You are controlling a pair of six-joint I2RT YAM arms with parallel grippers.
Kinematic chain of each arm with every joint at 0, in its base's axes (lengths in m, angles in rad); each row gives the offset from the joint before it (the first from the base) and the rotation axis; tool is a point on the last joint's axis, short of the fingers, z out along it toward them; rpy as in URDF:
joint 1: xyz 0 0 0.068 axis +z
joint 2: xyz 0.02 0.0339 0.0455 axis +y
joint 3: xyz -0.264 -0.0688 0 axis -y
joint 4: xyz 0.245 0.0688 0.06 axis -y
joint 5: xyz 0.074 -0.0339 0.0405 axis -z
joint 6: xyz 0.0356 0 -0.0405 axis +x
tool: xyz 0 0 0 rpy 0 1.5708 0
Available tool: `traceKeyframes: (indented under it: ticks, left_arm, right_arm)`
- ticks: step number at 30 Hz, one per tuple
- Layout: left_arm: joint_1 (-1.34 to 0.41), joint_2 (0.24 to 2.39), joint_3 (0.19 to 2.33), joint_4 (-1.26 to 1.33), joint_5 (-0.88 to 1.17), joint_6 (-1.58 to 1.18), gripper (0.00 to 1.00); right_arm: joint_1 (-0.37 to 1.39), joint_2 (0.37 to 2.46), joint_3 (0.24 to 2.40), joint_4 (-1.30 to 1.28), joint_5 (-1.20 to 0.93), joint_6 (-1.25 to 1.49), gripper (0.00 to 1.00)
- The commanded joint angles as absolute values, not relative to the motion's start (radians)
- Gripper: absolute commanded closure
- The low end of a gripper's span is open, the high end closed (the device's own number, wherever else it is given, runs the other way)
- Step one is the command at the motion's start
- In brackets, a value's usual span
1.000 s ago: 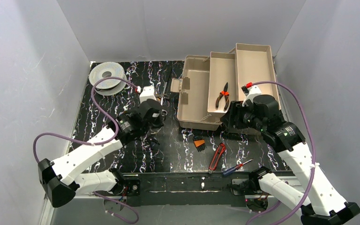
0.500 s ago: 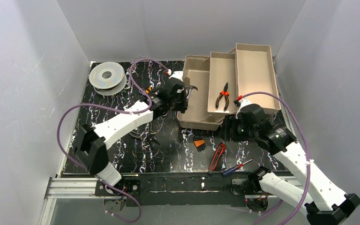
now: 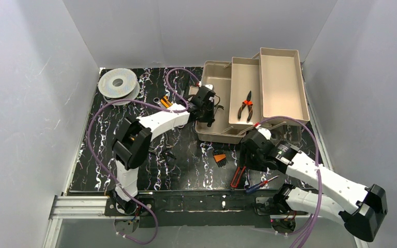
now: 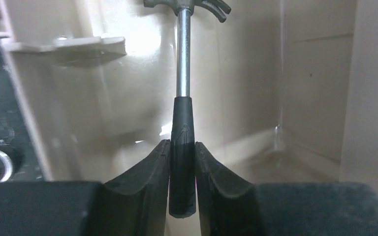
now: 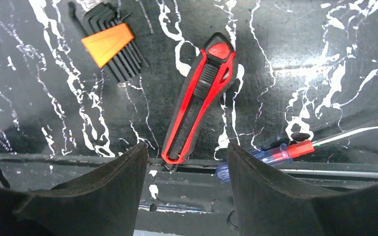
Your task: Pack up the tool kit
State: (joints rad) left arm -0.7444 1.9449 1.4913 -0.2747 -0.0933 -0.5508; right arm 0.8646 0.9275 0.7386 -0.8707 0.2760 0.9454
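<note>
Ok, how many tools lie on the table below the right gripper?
3: orange hex key set at left, red utility knife in the middle, screwdriver at right. More may lie outside this view.

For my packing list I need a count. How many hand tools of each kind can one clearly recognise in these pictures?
hammer: 1
pliers: 1
utility knife: 1
screwdriver: 1
hex key set: 1
Total: 5
</note>
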Motion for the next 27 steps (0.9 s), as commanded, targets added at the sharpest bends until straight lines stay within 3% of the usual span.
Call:
traceKeyframes:
  ticks: [1, 4, 10, 18, 27]
  left_arm:
    - [-0.743, 1.974, 1.588, -0.265, -0.057, -0.536, 0.55]
    - [-0.742, 1.983, 1.619, -0.295, -0.045, -0.517, 0.27]
    - [-0.741, 1.843, 1.538, -0.27, -0.08, -0.475, 0.05]
    - [-0.723, 1.626, 1.448, -0.358, -0.154, -0.438, 0.02]
    - [-0.687, 1.212, 1.146, -0.411, -0.251, -0.464, 0.02]
  right_arm:
    - [0.908, 0.951, 0.695, -0.836, 0.381, 1.127, 0.28]
    - [0.92, 0.998, 0.675, -0.808, 0.395, 1.169, 0.26]
    - [0.947, 1.161, 0.719, -0.842, 0.437, 1.234, 0.28]
    - [0.965, 1.339, 0.723, -0.722, 0.383, 1.217, 0.31]
    - [0.965, 1.384, 0.672, -0.625, 0.344, 1.229, 0.39]
